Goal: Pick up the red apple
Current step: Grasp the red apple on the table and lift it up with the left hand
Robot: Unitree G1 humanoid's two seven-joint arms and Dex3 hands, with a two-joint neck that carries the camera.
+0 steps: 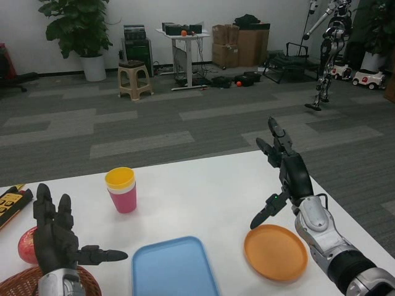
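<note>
Red apple point(27, 245): on the white counter point(203, 191) at the far left edge of view, partly hidden behind the left hand, just above the wicker basket point(18, 288) rim.
Left hand point(54, 242): released, fingers spread upright, grasping nothing; just beside the apple, contact not discernible.
Right hand point(289, 169): released, raised over the orange plate point(276, 252), well apart from the apple.
Risk, roll: round fruit near basket rim; a glancing nudge likely to send it rolling.
Risk, framing: apple nearly out of view; reach poorly guided.
Risk, snag: basket rim close beneath.
</note>
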